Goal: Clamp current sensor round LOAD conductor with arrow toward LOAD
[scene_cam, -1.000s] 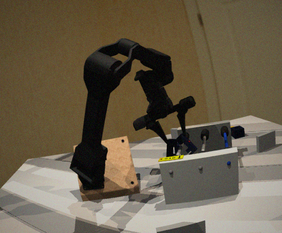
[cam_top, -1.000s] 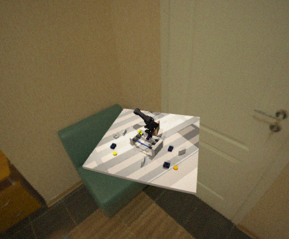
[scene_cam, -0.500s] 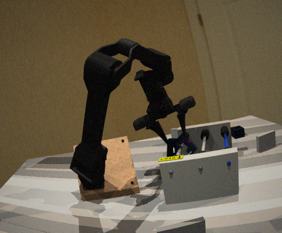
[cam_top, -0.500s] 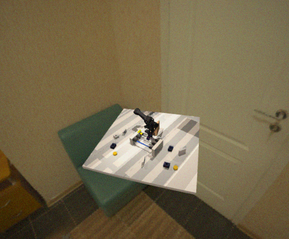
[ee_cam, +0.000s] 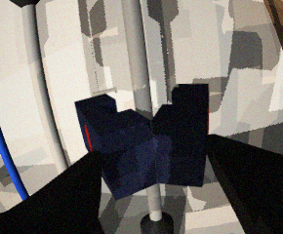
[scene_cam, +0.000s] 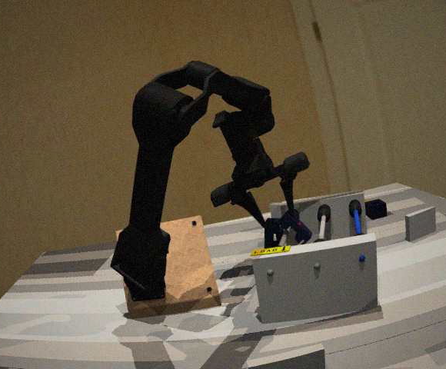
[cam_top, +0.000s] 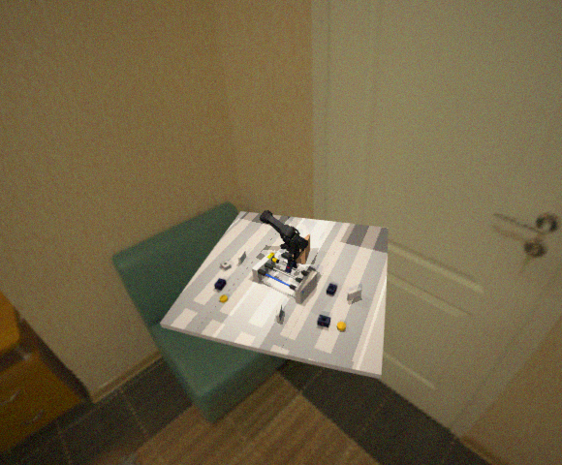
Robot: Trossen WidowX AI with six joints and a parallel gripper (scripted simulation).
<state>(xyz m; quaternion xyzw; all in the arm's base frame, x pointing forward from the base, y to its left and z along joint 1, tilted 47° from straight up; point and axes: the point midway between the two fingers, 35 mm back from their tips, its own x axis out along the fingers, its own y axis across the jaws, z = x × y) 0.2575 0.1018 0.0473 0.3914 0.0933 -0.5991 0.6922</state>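
The dark blue split-core sensor [cam_top: 289,268] [scene_cam: 299,231] [ee_cam: 185,146] is between the fingers of my gripper [scene_cam: 277,219] [ee_cam: 153,151], which is shut on it. Its two halves stand apart in a V, opening downward. The grey conductor [scene_cam: 284,237] [ee_cam: 138,63] nearest the arm's base runs between the halves, under the hinge side. The yellow LOAD marker [cam_top: 271,256] [scene_cam: 271,250] sits on top of the near end wall in the exterior view, beside this conductor's end. The arrow on the sensor cannot be made out.
The rack's end wall [cam_top: 307,288] [scene_cam: 314,290] carries a second grey conductor [scene_cam: 322,227] [ee_cam: 46,102] and a blue one [scene_cam: 357,222] [ee_cam: 0,132]. Dark blocks [cam_top: 220,284] [cam_top: 331,289] [cam_top: 323,321], yellow discs [cam_top: 224,298] [cam_top: 341,325] and upright plates [cam_top: 354,294] stand around it. A wooden board [scene_cam: 185,257] is by the arm's base.
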